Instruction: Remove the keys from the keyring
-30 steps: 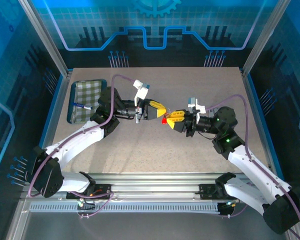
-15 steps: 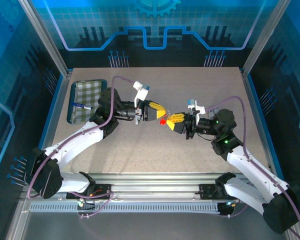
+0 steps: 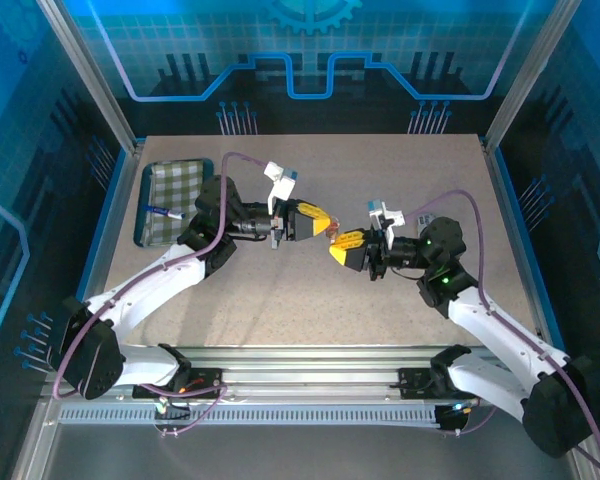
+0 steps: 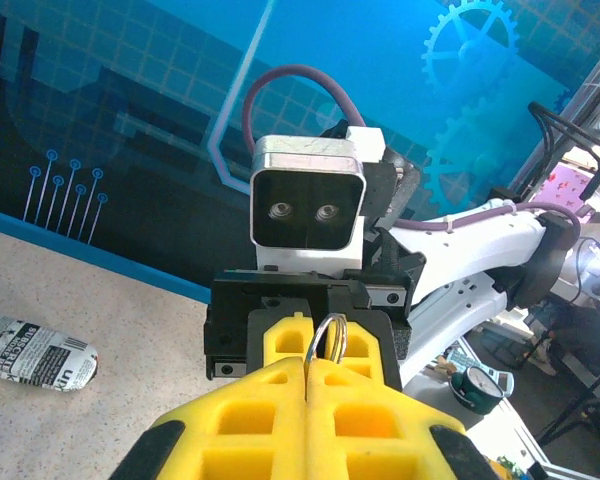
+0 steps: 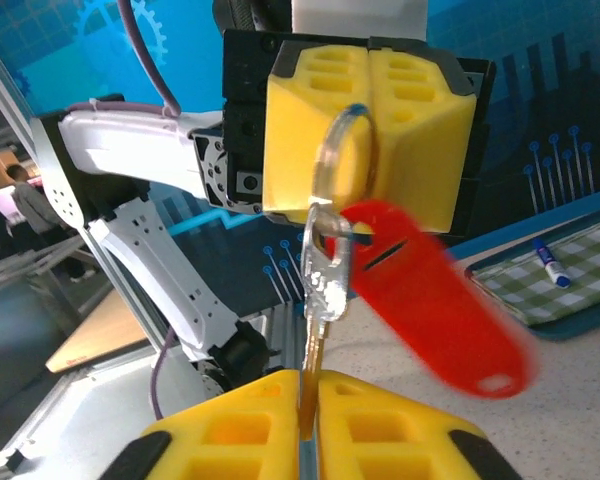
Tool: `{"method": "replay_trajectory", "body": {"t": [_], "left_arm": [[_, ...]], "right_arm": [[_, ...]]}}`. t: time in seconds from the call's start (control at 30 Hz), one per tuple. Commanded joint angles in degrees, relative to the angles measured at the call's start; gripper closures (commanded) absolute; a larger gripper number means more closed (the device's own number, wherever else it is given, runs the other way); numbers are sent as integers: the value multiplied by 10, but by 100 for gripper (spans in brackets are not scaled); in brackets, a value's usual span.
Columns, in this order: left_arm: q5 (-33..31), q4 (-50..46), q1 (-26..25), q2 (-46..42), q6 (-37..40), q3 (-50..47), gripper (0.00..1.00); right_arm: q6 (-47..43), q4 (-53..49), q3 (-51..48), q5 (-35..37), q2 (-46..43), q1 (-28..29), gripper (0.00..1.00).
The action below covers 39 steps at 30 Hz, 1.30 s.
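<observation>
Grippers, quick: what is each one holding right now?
Left gripper: fingers closed on the keyring.
Right gripper: fingers part open around the key hanging from that ring.

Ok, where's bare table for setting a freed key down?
Free: the far strip of table right of the tray, and the near patch between left arm and right arm. Crowded: mid-table, where left fingers and right fingers meet at the keyring.

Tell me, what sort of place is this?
Probably a robot test booth: a speckled beige table walled by blue gear-printed panels and aluminium posts, with two white robot arms bolted along its near edge.
</observation>
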Motion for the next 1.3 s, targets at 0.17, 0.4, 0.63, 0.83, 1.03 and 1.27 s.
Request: {"method": "replay_trajectory", "body": {"t": [0.17, 0.4, 0.63, 0.83, 1.03, 1.27], "left_arm": [[-7, 15, -2, -15, 7, -6, 100], [-14, 22, -6, -17, 8, -6, 100], [-22, 15, -7, -26, 16, -12, 100], [-43, 19, -7, -33, 23, -20, 100], [-61, 44, -7, -33, 6, -29, 100], [-74, 67, -7, -37, -5, -53, 95]], "right_arm": [[68, 131, 3, -2, 27, 8, 81], [143, 256, 9, 12, 76, 8, 79], [156, 273, 7, 20, 87, 7, 81], [140, 248, 7, 23, 77, 7, 93], [88, 176, 3, 49, 44, 7, 100], [33, 85, 15, 72, -7, 1, 100]]}}
